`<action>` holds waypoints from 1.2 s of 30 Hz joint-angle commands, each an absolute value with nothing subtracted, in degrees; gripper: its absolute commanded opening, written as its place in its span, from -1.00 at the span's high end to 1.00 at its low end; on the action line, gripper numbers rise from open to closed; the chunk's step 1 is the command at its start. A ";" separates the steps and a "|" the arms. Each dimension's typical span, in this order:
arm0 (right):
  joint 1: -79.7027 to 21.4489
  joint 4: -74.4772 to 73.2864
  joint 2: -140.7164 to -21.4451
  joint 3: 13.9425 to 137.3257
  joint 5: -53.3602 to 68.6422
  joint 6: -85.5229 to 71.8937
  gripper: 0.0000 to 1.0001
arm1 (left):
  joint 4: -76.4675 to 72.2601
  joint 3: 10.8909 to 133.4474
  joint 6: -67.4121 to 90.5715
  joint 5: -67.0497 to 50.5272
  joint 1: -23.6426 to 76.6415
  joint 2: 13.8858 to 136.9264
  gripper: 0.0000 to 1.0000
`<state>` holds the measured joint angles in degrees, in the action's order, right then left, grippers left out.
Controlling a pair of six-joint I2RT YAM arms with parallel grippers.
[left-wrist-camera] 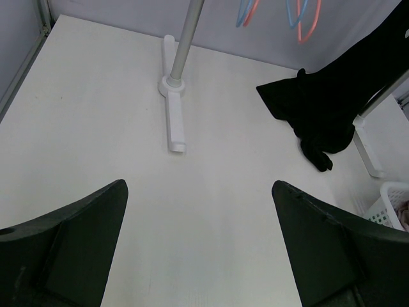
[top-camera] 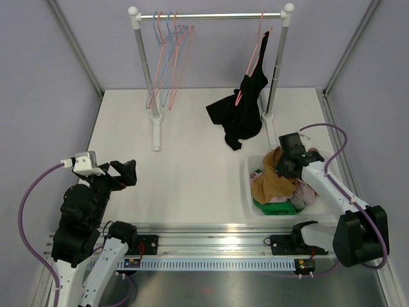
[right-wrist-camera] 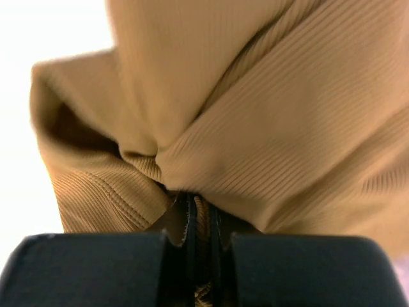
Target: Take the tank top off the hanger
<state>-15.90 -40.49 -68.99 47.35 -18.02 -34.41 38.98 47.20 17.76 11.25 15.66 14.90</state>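
Note:
A black garment (top-camera: 239, 115) hangs from a pink hanger (top-camera: 259, 51) at the right end of the rack rail (top-camera: 211, 16), and its lower part lies on the table. It also shows in the left wrist view (left-wrist-camera: 332, 102). My right gripper (top-camera: 287, 167) is over the white basket (top-camera: 250, 167) and is shut on a fold of a tan ribbed garment (top-camera: 275, 182). That fabric fills the right wrist view (right-wrist-camera: 255, 96), pinched between my jaws (right-wrist-camera: 203, 206). My left gripper (top-camera: 124, 173) is open and empty above the table at the near left (left-wrist-camera: 199, 187).
Several empty pink and blue hangers (top-camera: 169, 57) hang at the rack's left end. The rack's left post and foot (left-wrist-camera: 174, 96) stand ahead of the left gripper. The basket holds more clothes, pink and green (top-camera: 287, 206). The right post foot (top-camera: 268, 118) stands beside the black garment.

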 commanded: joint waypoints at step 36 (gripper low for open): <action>-10.99 -44.74 -59.41 58.01 -27.08 -35.70 -0.32 | 36.13 46.76 18.11 12.22 15.38 15.64 -0.98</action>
<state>-11.07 -45.50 -56.95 55.57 -24.84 -39.35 38.96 46.72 17.98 11.84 15.66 14.76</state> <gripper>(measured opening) 0.658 0.988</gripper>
